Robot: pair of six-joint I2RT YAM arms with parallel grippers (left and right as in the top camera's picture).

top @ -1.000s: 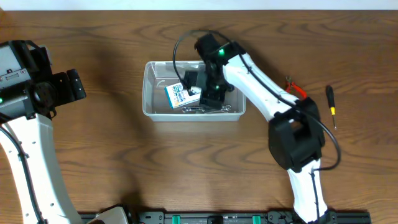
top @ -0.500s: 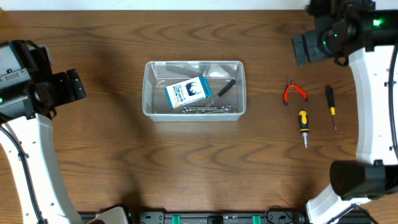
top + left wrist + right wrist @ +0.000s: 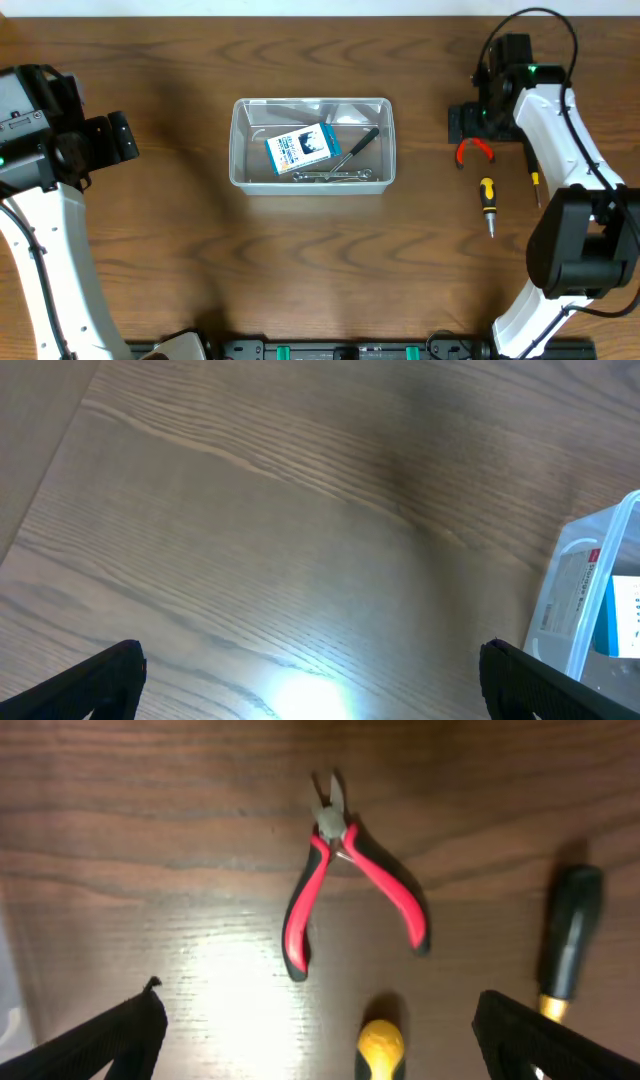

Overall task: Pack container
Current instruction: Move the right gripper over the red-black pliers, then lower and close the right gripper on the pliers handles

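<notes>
The clear plastic container [image 3: 240, 150] sits mid-table and holds a blue-and-white box [image 3: 302, 146], a black-handled tool [image 3: 360, 143] and a metal wrench [image 3: 330, 175]. Its corner shows in the left wrist view [image 3: 590, 590]. My right gripper [image 3: 470, 125] is open and empty above the red-handled pliers [image 3: 474, 150], which lie open in the right wrist view [image 3: 345, 870]. A yellow-and-black screwdriver [image 3: 487, 200] lies below them, its handle end in the right wrist view [image 3: 381, 1045]. My left gripper [image 3: 118, 138] is open and empty, far left of the container.
A thin black-and-yellow screwdriver [image 3: 533, 170] lies right of the pliers, partly under my right arm; its black handle shows in the right wrist view [image 3: 570, 935]. Bare wood [image 3: 250, 540] lies under the left gripper.
My right arm left the container, swung to the far right, and now has come down over the pliers. The black-handled tool now lies in the container. The left arm has not moved.
</notes>
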